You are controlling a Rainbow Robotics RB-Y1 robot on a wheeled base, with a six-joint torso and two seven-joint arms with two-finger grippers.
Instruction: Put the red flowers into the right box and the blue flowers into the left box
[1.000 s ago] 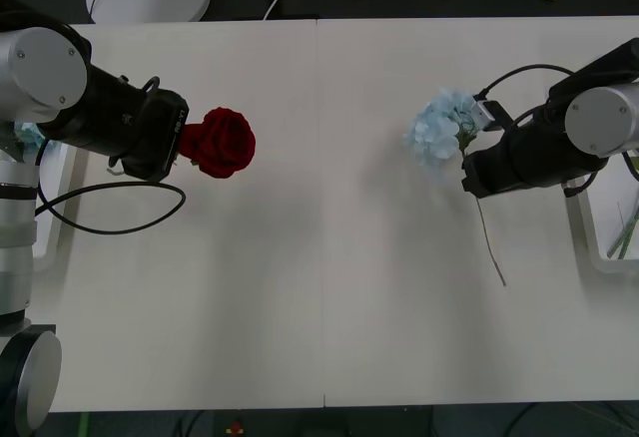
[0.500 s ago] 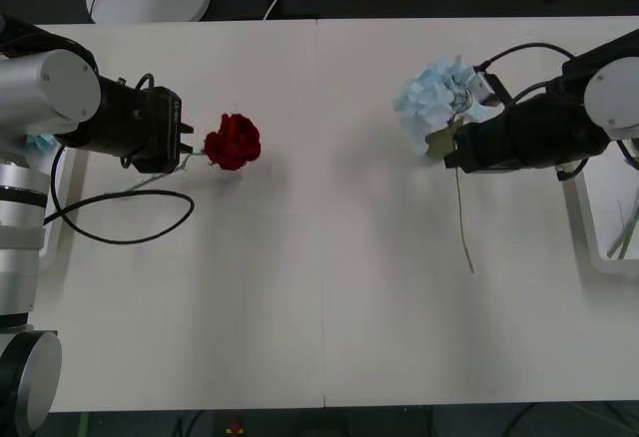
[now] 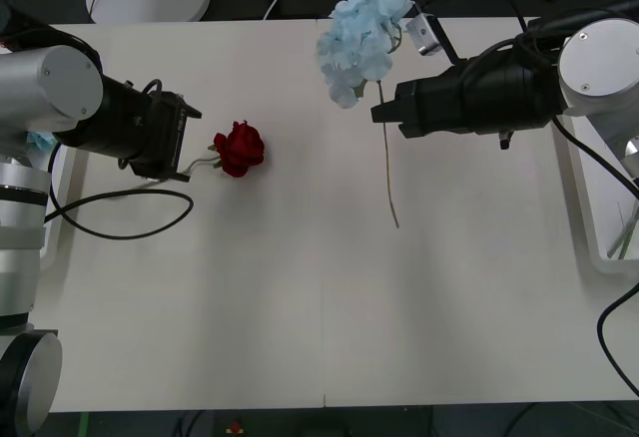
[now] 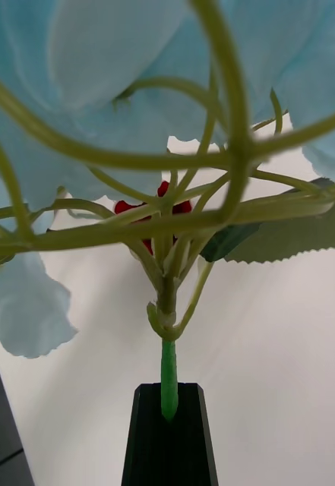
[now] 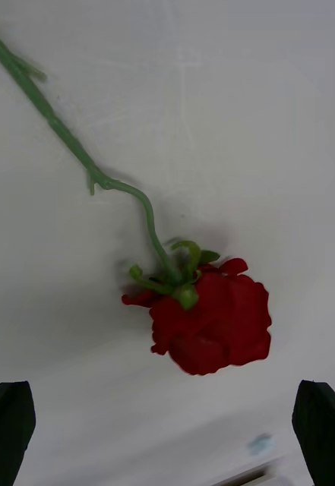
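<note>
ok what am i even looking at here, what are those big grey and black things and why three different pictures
The grey and black shapes are the two arms of a robot standing at a white table. The wide picture comes from a camera above the arms, looking down. The two upright pictures come from small cameras on each wrist, looking out past that arm's own fingers.

The right gripper is shut on the thin green stem of a pale blue flower, holding it up near the far middle of the table. The left gripper is open, its black fingertips at the bottom corners of its wrist picture, and a red rose lies on the table just in front of it, not held.

A white tray sits at the right edge of the table.
</note>
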